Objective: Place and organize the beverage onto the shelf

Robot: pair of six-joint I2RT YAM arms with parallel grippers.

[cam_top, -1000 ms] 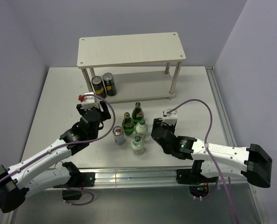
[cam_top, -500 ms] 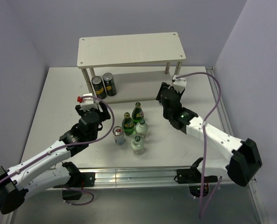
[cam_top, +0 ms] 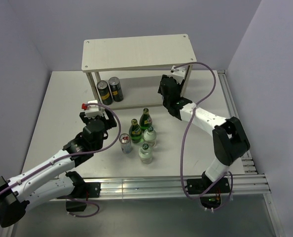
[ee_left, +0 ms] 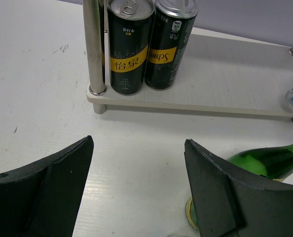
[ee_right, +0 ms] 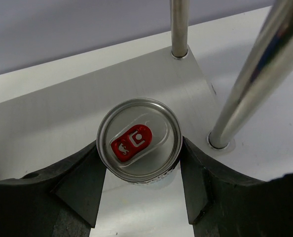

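Your right pincer (cam_top: 166, 92) has swung to the shelf (cam_top: 136, 52), 3 o'clock end, gripping a silver can (ee_right: 139, 139). Left pincer (ee_left: 136, 163) gapes empty. Two dark cans (ee_left: 131, 44) are shelved; four bottles (cam_top: 145, 118) and a spare can (cam_top: 126, 143) wait on the bench (cam_top: 62, 113).

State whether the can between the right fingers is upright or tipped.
Upright: the can shows its full round lid, red tab facing up, over the shelf board.

Pale beige shelf (cam_top: 136, 52), black-and-yellow cans (ee_left: 131, 47), green bottles (cam_top: 145, 118), silver red-tabbed can (ee_right: 139, 139)
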